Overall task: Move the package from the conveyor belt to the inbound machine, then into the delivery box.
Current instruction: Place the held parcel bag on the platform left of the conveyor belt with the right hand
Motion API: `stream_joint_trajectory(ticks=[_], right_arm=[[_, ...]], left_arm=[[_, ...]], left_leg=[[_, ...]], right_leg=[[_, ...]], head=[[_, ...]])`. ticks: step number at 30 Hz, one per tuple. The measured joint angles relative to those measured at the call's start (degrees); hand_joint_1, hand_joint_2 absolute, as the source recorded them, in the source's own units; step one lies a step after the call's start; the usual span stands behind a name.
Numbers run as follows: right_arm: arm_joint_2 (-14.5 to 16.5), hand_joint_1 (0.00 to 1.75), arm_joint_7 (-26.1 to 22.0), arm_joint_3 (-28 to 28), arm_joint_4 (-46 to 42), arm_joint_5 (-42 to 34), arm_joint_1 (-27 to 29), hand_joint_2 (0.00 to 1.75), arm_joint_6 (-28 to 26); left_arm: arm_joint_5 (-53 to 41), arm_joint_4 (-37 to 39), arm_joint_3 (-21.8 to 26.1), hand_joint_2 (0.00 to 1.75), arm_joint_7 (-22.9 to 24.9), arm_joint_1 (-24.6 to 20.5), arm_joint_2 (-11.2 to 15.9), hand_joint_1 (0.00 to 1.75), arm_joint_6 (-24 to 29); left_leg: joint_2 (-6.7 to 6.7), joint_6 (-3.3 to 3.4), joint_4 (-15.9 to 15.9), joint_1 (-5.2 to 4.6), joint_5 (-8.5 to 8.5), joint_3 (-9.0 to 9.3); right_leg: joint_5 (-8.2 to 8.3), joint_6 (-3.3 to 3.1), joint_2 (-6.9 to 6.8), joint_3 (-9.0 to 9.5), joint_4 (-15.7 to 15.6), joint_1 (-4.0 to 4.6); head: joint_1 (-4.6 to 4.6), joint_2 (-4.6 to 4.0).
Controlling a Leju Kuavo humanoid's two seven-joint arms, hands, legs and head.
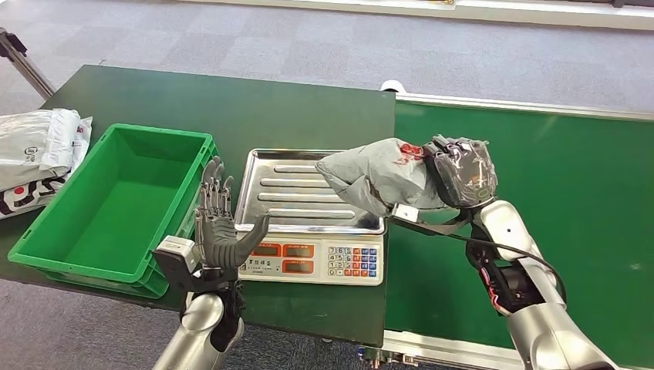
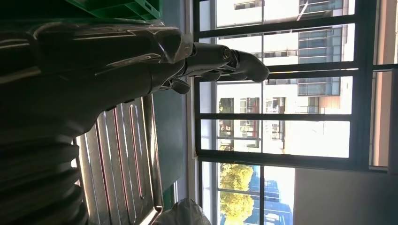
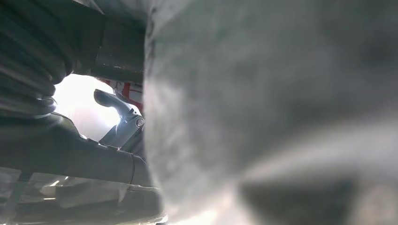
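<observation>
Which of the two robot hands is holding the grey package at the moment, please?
The right hand grips the grey package above the scale's steel tray; the left hand is raised with fingers spread, holding nothing.

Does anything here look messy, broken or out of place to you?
Nothing looks broken or spilled. The grey package, crumpled with a red mark, is held by the right hand over the scale's steel tray. The green bin sits straight.

A dark green counter (image 1: 308,116) carried a green bin (image 1: 116,204), a scale (image 1: 312,258) with a steel tray — and white bags (image 1: 38,154) at its far-left edge.
</observation>
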Motion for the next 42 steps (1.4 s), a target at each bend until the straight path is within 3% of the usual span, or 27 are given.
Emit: stream_joint_trajectory(ticks=[7,19,33,42], right_arm=[[1.04,1.75,0.45,1.85,1.73,2.92,-0.87,1.75,0.00],[9.57,1.75,1.73,9.16,9.03,6.57,-4.02,1.75,0.00],[14.70,1.75,2.82,16.73,12.60,7.61,-5.10,1.75,2.06],[16.96,1.75,-0.72,20.86,14.04,4.10,-5.22,1.75,2.64]], left_arm=[[0.01,0.73,-0.31,1.75,0.01,-0.64,-0.17,0.00,-0.99],[0.78,3.36,-2.12,1.75,0.33,-3.69,-1.12,0.00,-2.22],[1.09,4.99,-3.12,1.75,0.48,-4.99,-1.63,0.00,-2.98],[1.76,5.97,-3.13,1.75,1.13,-5.62,-2.06,0.00,-3.33]], left_leg=[[0.01,0.00,0.00,0.01,0.00,0.02],[0.05,-0.01,0.00,0.03,0.01,0.04],[0.05,-0.01,-0.01,0.05,0.01,0.06],[0.05,-0.01,-0.01,0.04,0.01,0.06]], right_leg=[[0.01,0.00,0.01,0.00,0.00,0.02],[0.01,-0.01,0.05,-0.01,0.02,0.03],[0.01,-0.02,0.06,-0.01,0.03,0.05],[0.01,-0.02,0.05,0.00,0.03,0.04]], head=[[0.01,0.00],[0.01,0.00],[0.01,0.00],[0.01,0.00]])
